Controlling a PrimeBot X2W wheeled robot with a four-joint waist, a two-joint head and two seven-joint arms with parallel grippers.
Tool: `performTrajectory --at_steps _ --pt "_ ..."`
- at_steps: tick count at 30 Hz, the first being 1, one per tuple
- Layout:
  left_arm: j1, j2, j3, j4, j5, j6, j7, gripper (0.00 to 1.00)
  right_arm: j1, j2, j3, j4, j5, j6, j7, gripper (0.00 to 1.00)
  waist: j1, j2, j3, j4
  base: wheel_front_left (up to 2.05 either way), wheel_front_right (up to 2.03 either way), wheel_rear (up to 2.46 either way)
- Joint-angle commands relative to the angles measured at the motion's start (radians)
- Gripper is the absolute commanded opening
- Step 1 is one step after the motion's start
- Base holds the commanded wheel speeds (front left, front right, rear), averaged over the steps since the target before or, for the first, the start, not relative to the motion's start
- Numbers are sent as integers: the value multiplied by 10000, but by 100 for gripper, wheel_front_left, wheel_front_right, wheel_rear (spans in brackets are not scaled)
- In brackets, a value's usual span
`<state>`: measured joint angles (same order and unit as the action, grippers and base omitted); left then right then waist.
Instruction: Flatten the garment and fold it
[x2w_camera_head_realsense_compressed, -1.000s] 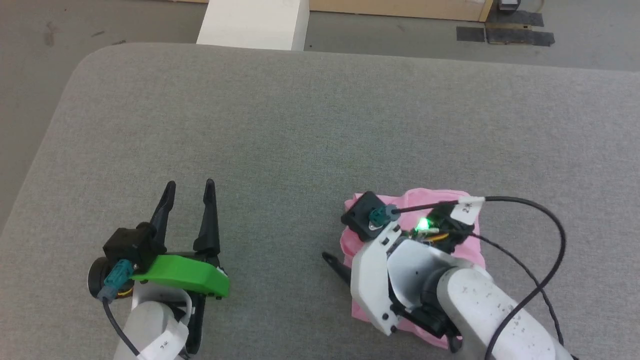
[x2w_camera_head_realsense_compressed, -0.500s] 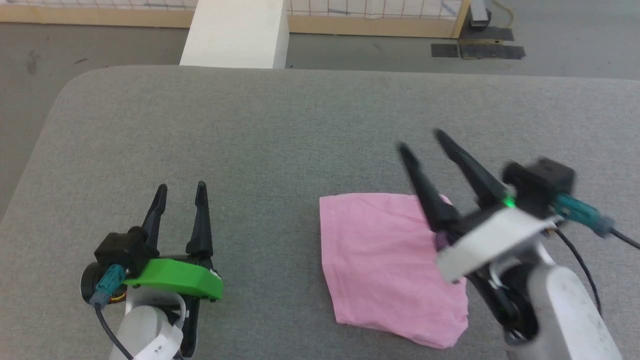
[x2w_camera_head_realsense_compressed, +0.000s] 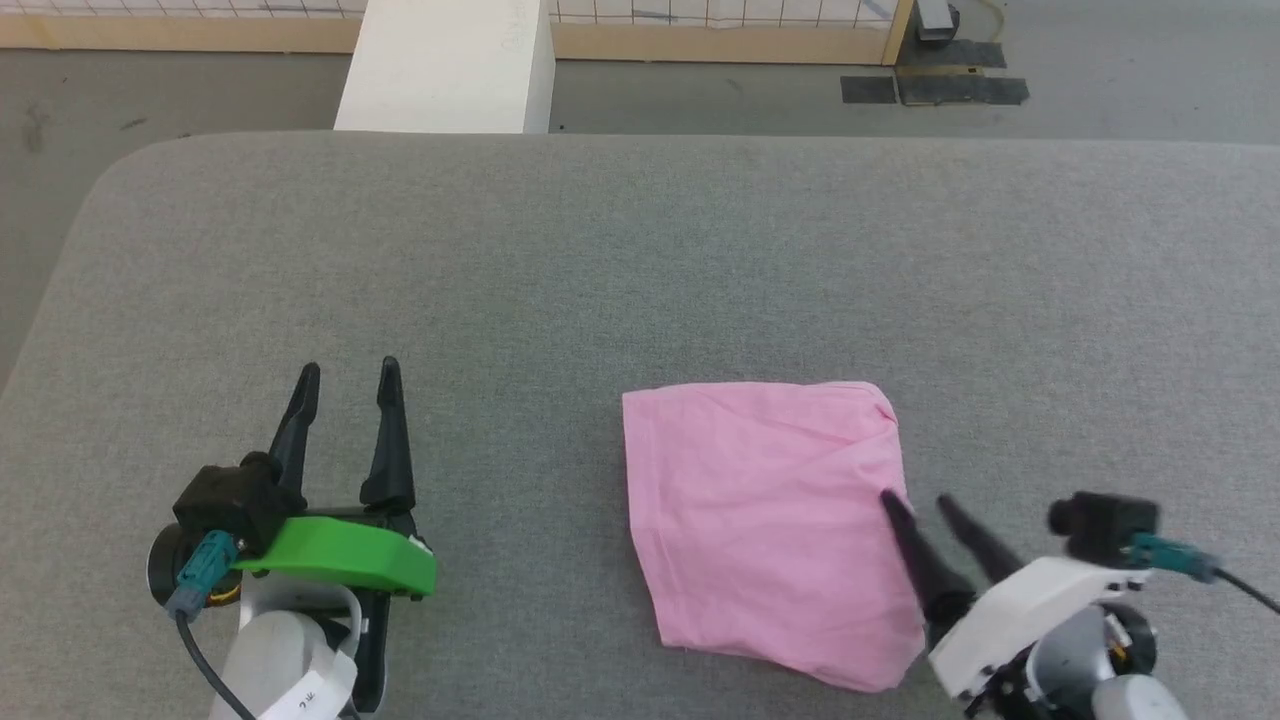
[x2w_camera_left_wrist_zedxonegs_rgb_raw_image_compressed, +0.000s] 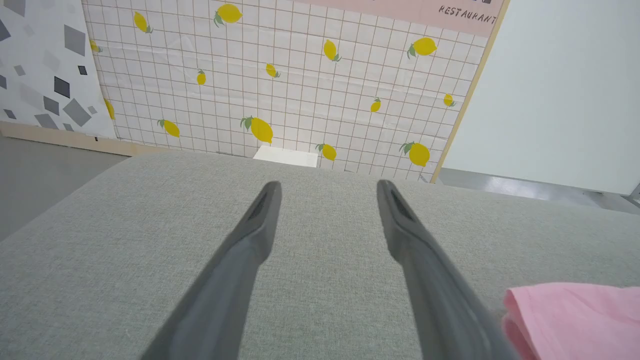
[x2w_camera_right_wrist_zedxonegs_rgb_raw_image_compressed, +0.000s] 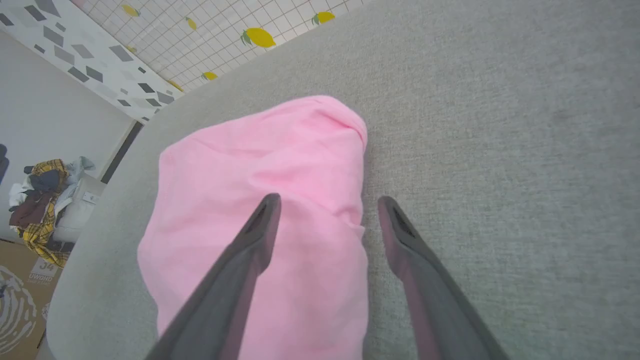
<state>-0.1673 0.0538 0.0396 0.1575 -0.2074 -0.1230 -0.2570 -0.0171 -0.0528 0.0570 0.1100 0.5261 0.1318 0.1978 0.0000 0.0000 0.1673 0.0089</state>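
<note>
Garment (x2w_camera_head_realsense_compressed: 765, 520) lying folded, compact pink square, on grey tabletop (x2w_camera_head_realsense_compressed: 600, 260), right of centre. Right gripper (x2w_camera_head_realsense_compressed: 913, 498) jaws spread, empty, over its right edge. Left gripper (x2w_camera_head_realsense_compressed: 348, 366) jaws spread, empty, well apart. Risk: fingertip snagging edge, undoing fold.

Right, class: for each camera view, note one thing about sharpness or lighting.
Head view: even, soft light, no hard shadows on the garment; the right tool looks slightly smeared. Left wrist view: the left tool is soft-focused, the lemon wall sharper. Right wrist view: near fingers blurry, garment crisper.
</note>
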Motion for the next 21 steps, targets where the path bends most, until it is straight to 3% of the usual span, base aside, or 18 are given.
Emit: performTrajectory --at_steps 1,9,10,11,12,13,18,21 --pt "-10 -34 18 -39 92 -50 -47 100 -73 24 84 141 -100 -11 227 100 0 0 41 11 0 0 0" --pt "-34 -35 -77 -68 2 -23 -47 100 -426 25 355 954 -878 -11 2094 100 0 0 124 155 0 0 0" --pt "-34 -35 -85 -61 -5 -21 -47 100 -464 25 384 995 -1036 -11 2380 82 0 0 130 168 0 0 0" --pt "-37 -35 -91 -59 -8 -18 -47 100 -496 25 425 995 -1184 -11 2593 44 0 0 138 173 0 0 0" --pt "-41 -35 -94 -57 -12 -13 -47 100 -542 25 453 945 -1394 -11 2789 31 0 0 152 174 0 0 0" --pt "-44 -35 -94 -55 -15 -6 -47 100 -606 25 458 842 -1662 -11 2908 0 0 0 166 167 0 0 0" --pt "-19 -35 -25 -168 55 60 -47 100 -976 23 563 307 -3398 -11 3212 0 0 0 283 -88 0 0 0" --pt "-1 -35 15 -378 89 90 -47 100 -1288 -340 867 121 -4192 -11 3431 0 0 0 394 -444 0 0 0"
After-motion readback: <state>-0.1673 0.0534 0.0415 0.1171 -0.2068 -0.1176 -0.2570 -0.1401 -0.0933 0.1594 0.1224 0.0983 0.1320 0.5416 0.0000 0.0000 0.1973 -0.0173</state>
